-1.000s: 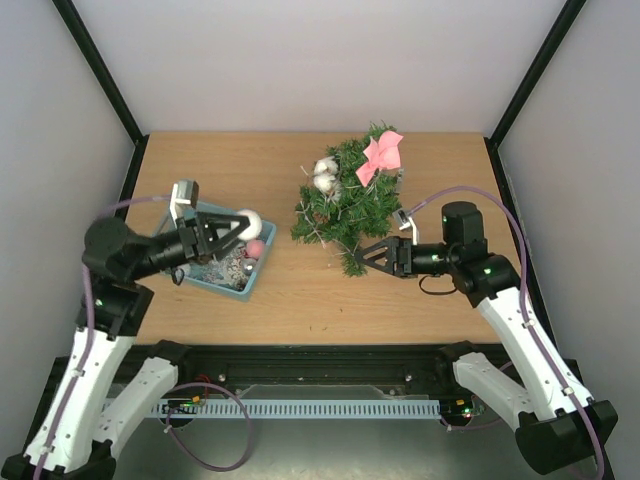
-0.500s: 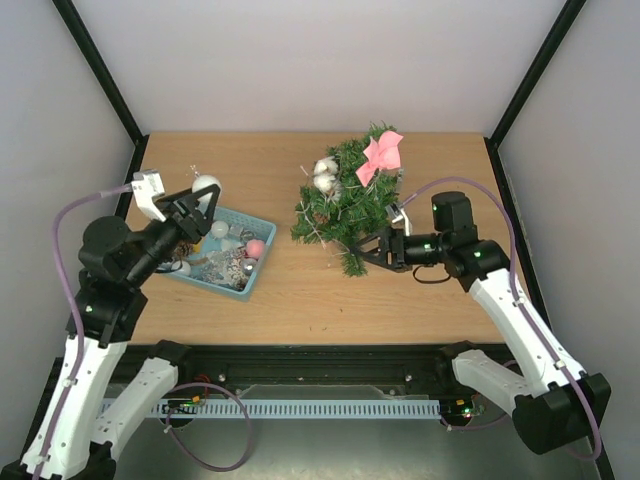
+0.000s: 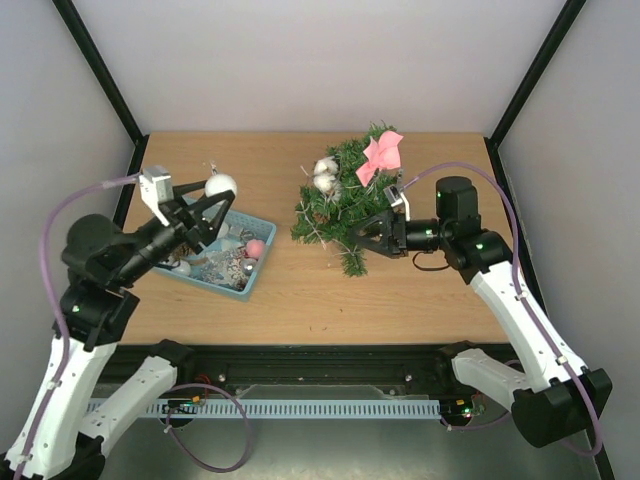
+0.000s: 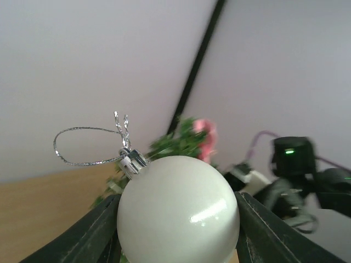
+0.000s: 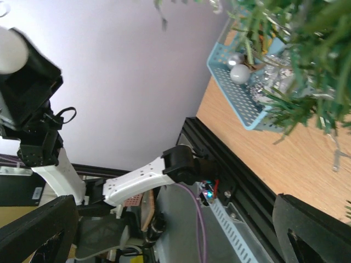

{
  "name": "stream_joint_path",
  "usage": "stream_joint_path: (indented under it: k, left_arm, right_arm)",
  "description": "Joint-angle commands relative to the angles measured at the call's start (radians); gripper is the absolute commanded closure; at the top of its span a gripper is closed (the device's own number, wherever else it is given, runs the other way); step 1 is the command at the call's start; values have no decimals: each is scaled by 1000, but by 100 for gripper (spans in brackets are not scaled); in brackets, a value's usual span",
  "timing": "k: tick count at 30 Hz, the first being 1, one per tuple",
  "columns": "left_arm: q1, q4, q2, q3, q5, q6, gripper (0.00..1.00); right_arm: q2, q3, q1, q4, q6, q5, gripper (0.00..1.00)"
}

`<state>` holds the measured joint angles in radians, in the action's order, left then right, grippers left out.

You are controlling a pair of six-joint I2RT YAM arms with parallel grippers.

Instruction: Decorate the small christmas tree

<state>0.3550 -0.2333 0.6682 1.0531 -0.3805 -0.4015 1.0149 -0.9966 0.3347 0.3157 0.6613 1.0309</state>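
Observation:
The small christmas tree lies in the middle of the table with a pink bow and white baubles on it. My left gripper is raised above the teal basket and is shut on a white ball ornament. In the left wrist view the ball fills the space between the fingers, and its silver loop sticks up to the left. The tree shows blurred behind it. My right gripper stands open at the tree's lower right branches, holding nothing.
The basket holds several silver, white and pink ornaments. Black frame posts stand at the back corners of the table. The left arm with the ball shows at the far left of the right wrist view.
My left gripper has lifted the white ball up out of the basket and swung it back and left. My right gripper has moved slightly closer to the tree's lower branches.

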Motion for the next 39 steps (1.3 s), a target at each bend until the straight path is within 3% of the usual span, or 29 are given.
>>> stream_joint_path:
  k: [1,9,15,17,21,24,30,35,39]
  left_arm:
    - [5,0,22,129,-219,18,48]
    - [4,-88,91,232,-379,63,47]
    - [5,-247,120,266,-317,160,48]
    - [5,-315,142,278,-275,197,49]
    - [6,-399,138,270,-241,244,49]
    - [8,-437,116,266,-223,273,49]
    - [22,-463,93,271,-249,270,49]
    - [47,-451,100,252,-310,257,49]
    - [100,-468,142,258,-277,267,49]
  right_arm:
    - [14,-43,7,-89,62,91,1]
    - [72,-178,21,-112,80,107,2]
    - [127,-303,24,-243,215,65,7]
    - [174,-391,34,-146,171,34,12]
    - [360,-750,160,317,-156,-163,17]
    - [516,-1024,260,573,-264,-333,26]
    - [649,-1272,383,699,-303,-515,45]
    - [685,-1313,527,697,-341,-714,47]
    - [674,-1321,550,674,-356,-756,56]
